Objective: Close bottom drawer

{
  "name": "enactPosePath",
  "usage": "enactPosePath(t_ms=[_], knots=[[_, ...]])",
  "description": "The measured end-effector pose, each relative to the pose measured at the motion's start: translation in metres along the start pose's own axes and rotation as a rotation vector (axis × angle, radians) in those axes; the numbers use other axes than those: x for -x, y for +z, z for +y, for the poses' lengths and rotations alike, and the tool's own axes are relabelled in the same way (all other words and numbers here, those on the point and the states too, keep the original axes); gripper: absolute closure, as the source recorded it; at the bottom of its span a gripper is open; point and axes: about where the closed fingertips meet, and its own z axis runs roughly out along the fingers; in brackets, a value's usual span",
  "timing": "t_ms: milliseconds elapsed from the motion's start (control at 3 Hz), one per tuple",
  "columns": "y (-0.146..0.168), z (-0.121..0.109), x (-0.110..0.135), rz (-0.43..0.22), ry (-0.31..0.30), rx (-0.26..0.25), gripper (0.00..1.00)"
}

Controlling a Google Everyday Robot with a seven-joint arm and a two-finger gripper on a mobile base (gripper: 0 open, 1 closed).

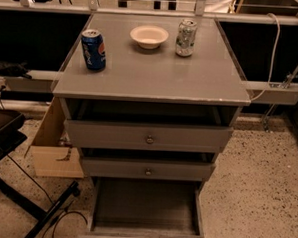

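The bottom drawer [147, 208] stands pulled far out at 6 o'clock, its inside bare and its front at the lower edge of the view. Above it the middle drawer [147, 169] and top drawer [148, 136] sit slightly out. The grey tabletop [151, 78] carries a blue can [93, 49] at 10 o'clock, a bowl [149, 36] at 12 and a silver can [186, 38] at 1. The gripper is out of view, so its jaws cannot be judged

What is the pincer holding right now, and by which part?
That cannot be told: the pincer is outside the camera view. The bottom drawer stands pulled far out, and nothing in view is gripping it.
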Motion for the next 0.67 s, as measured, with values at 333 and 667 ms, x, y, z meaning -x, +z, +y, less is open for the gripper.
enactPosePath(t_ms=[333,667], knots=[[-0.001,-0.019,0.018,-0.012,-0.024,-0.01,1.0],[-0.003,-0.038,0.036,-0.033,-0.04,-0.019,1.0]])
